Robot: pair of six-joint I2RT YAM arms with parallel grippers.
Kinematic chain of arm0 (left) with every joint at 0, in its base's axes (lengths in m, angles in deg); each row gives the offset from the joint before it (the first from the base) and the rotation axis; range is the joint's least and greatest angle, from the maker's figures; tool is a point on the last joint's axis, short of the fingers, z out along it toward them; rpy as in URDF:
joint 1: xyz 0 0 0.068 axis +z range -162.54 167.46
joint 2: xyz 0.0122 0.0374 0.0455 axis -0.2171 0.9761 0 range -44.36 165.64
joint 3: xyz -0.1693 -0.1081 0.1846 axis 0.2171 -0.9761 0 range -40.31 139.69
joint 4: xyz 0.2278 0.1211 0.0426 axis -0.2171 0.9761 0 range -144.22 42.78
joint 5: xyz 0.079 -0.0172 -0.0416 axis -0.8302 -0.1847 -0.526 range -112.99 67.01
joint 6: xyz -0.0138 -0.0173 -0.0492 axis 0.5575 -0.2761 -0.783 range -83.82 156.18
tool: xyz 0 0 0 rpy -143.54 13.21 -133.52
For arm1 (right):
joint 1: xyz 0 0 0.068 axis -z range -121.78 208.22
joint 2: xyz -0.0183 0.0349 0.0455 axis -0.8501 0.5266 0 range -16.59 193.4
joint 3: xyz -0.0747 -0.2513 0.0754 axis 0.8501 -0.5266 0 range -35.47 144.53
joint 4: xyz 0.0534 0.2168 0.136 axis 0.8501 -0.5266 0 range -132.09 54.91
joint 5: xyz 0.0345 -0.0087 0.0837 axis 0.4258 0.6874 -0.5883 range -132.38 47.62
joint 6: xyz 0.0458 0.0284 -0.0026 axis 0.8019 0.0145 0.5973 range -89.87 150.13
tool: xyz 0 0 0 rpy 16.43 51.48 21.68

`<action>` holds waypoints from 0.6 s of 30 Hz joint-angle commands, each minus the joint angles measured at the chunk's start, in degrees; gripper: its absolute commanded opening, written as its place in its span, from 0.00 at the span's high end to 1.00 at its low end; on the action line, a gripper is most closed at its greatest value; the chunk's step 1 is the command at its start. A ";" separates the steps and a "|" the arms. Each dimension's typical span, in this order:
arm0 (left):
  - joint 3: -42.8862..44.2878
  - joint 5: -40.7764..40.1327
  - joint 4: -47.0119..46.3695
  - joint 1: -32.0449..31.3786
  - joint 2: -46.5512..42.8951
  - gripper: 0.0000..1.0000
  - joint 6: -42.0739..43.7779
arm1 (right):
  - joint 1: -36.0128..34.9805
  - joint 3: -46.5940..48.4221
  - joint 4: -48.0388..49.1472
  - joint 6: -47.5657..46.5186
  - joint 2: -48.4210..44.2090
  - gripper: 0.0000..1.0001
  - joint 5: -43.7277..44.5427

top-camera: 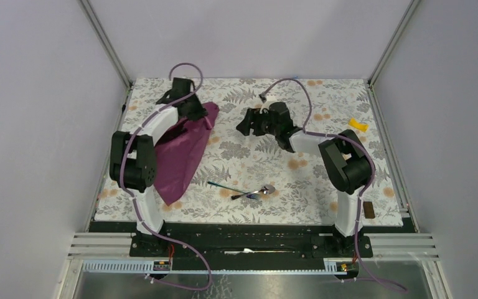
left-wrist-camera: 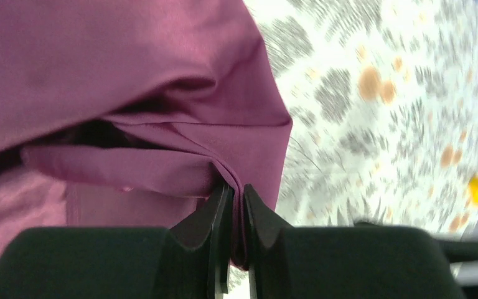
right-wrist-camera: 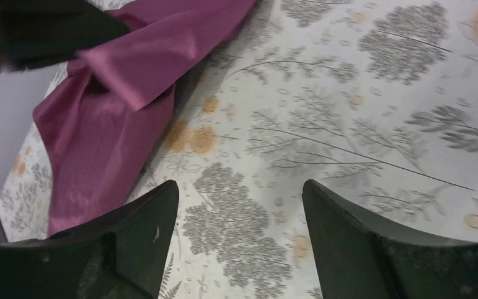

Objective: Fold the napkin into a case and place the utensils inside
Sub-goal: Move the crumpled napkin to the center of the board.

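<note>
The dark purple napkin (top-camera: 180,156) lies bunched along the left side of the floral tablecloth, its far corner lifted. My left gripper (top-camera: 194,111) is shut on a folded edge of the napkin (left-wrist-camera: 162,93); in the left wrist view the cloth runs between the two black fingers (left-wrist-camera: 219,212). My right gripper (top-camera: 247,123) hovers open at mid-table, right of the napkin (right-wrist-camera: 106,112), with only tablecloth between its fingers (right-wrist-camera: 143,218). The utensils lie near the front: a silver spoon (top-camera: 260,191) crossing a thin bluish-handled piece (top-camera: 225,186).
A small yellow piece (top-camera: 358,124) lies at the far right of the cloth, and a small brown block (top-camera: 368,209) sits by the right arm's base. Metal frame posts and grey walls bound the table. The left arm (right-wrist-camera: 43,28) shows in the right wrist view's top left.
</note>
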 commanded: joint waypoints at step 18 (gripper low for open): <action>-4.39 -5.92 13.12 -15.98 -16.44 0.01 15.07 | 10.63 -1.11 1.39 19.68 4.13 0.20 -4.47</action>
